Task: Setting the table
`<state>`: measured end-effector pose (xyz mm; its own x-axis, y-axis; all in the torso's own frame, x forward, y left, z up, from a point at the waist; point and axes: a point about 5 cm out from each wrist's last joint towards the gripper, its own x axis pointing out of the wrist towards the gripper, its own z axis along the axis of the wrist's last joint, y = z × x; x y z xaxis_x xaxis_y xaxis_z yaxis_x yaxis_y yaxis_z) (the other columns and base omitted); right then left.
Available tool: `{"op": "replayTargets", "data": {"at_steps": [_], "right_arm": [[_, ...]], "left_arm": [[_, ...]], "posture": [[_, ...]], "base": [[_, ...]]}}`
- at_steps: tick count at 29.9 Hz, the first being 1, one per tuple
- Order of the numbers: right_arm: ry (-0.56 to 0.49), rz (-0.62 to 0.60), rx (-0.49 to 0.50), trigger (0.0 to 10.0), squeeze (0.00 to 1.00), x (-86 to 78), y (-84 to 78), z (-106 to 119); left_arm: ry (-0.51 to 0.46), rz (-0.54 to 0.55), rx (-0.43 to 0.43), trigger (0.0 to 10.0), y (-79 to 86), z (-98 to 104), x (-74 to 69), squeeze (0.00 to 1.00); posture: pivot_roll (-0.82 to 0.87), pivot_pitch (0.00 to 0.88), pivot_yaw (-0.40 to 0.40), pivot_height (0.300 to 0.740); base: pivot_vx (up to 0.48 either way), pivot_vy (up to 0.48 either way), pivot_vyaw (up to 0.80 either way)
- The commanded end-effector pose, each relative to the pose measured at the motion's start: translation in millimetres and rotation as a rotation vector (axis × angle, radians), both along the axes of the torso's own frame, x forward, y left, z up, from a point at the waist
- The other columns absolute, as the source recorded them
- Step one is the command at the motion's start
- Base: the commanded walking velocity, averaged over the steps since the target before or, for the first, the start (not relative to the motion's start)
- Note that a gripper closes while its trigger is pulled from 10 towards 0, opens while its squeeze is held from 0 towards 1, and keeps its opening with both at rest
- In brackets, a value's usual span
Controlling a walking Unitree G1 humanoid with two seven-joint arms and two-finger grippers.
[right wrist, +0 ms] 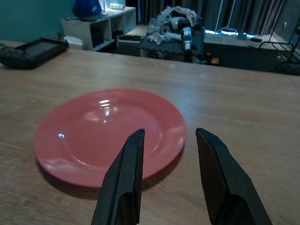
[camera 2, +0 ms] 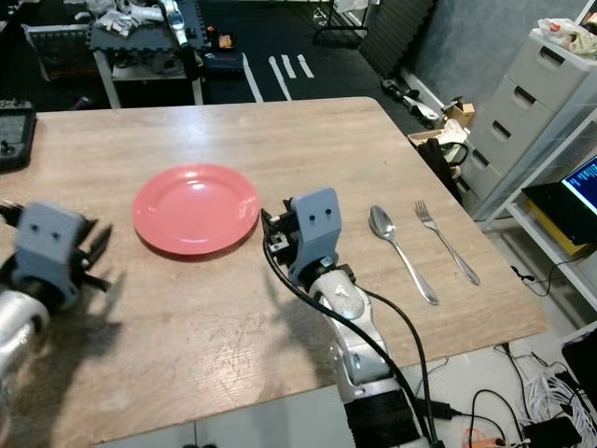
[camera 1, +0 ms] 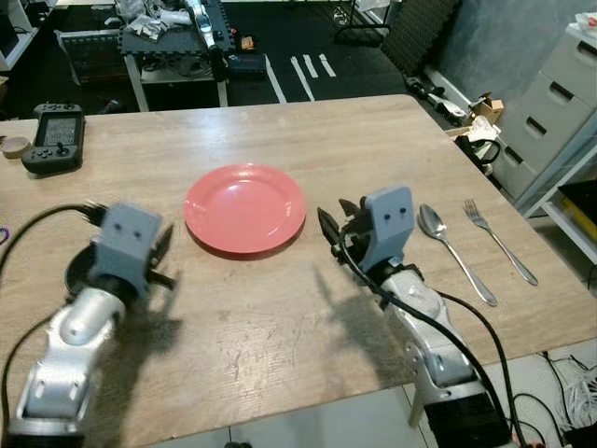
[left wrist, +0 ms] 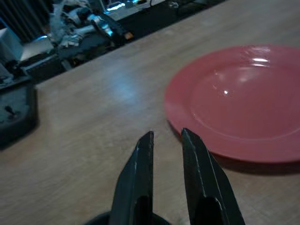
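A red plate [camera 1: 245,207] lies in the middle of the wooden table [camera 1: 280,317]. To its right, a spoon [camera 1: 452,250] and a fork [camera 1: 499,241] lie side by side, handles toward the front edge. My right gripper [camera 1: 334,219] hovers low between plate and spoon, pointing at the plate's right rim [right wrist: 108,136], open and holding nothing. My left gripper [camera 1: 168,259] sits front-left of the plate, aimed at its left rim [left wrist: 234,103]. Its fingers [left wrist: 145,159] stand a narrow gap apart and hold nothing.
A black handheld controller [camera 1: 56,135] and a tape roll [camera 1: 14,147] lie at the table's far left. Beyond the table stand a cluttered cart [camera 1: 177,47] and, at right, grey drawers [camera 1: 560,103]. The table's right edge runs just past the fork.
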<state>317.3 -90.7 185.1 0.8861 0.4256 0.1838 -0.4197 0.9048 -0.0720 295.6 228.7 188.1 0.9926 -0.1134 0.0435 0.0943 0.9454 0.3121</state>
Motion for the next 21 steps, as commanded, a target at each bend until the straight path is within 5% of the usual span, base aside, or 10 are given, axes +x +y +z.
{"op": "replayTargets", "data": {"at_steps": [1, 5, 9, 14, 17, 21], "right_arm": [[0.011, 0.014, 0.026, 10.0, 0.00, -0.1, 3.5, 1.9], [0.000, 0.017, 0.051, 10.0, 0.00, -1.2, 4.2, 6.9], [-0.031, 0.003, 0.098, 10.0, 0.00, -5.2, -2.1, 18.7], [-0.064, -0.011, 0.119, 10.0, 0.00, -10.5, -6.9, 27.8], [-0.076, -0.019, 0.124, 10.0, 0.00, -13.1, -9.2, 30.6], [-0.082, -0.053, 0.128, 10.0, 0.00, -17.2, -17.1, 31.3]], "left_arm": [[0.056, -0.007, -0.006, 10.0, 7.5, -5.0, 6.6, 0.00], [0.066, -0.025, -0.012, 10.0, 10.8, -0.4, 14.9, 0.00], [0.107, -0.090, -0.040, 10.0, 12.9, 8.0, 41.9, 0.00], [0.126, -0.126, -0.018, 10.0, 11.2, 18.0, 58.7, 0.00], [0.112, -0.144, -0.019, 10.0, 9.1, 25.5, 60.1, 0.00], [0.071, -0.209, 0.041, 10.0, 0.3, 36.4, 43.6, 0.00]], "posture": [[0.06, 0.087, 0.014, 0.740], [0.06, 0.092, 0.011, 0.740], [0.04, 0.108, 0.011, 0.740], [0.00, 0.112, 0.038, 0.740], [0.00, 0.111, 0.053, 0.740], [0.00, 0.119, 0.054, 0.740]], "base": [[0.000, 0.000, 0.00], [0.000, 0.000, 0.00], [0.000, 0.000, 0.00], [0.000, 0.000, 0.00], [0.000, 0.000, 0.00], [0.000, 0.000, 0.00]]}}
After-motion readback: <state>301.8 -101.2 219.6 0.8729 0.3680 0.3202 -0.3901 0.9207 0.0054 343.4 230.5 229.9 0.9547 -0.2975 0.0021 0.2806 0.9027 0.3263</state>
